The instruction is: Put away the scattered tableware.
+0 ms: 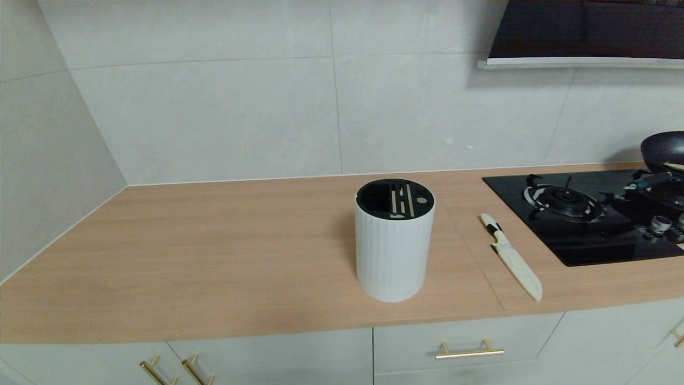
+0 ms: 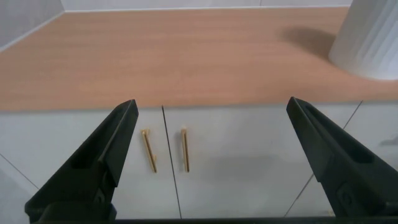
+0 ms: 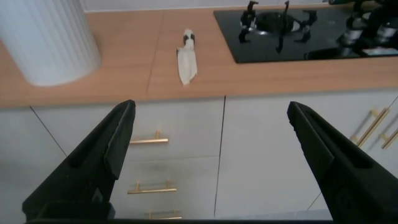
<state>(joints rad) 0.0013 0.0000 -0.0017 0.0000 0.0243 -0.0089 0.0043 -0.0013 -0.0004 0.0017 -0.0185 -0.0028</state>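
The left fingers point(image 2: 102, 158) are released, spread wide with nothing between them; they hang in front of the pale cabinet doors point(image 2: 249, 162) with slim gold handles point(image 2: 185, 149). Beyond the fingertips runs the light wooden counter point(image 2: 186, 56), and on it, farther off, stands the white ribbed cylindrical holder point(image 2: 370, 37).

The right fingers point(image 3: 99, 162) are likewise spread and empty, also before the cabinet fronts; straight ahead of the gap between them, up on the counter, lies the white knife with a black-banded handle point(image 3: 186, 57) — flat, near the front edge. The holder is well off to one side of these fingers and the black gas hob point(image 3: 280, 31) to the other.

From the head view the holder stands upright, its black slotted top point(image 1: 394, 199) facing up; the knife lies between holder and hob, touching neither, blade tip toward the counter's front edge — handle toward the wall. A black pan point(image 1: 665, 149) sits on the far burner.
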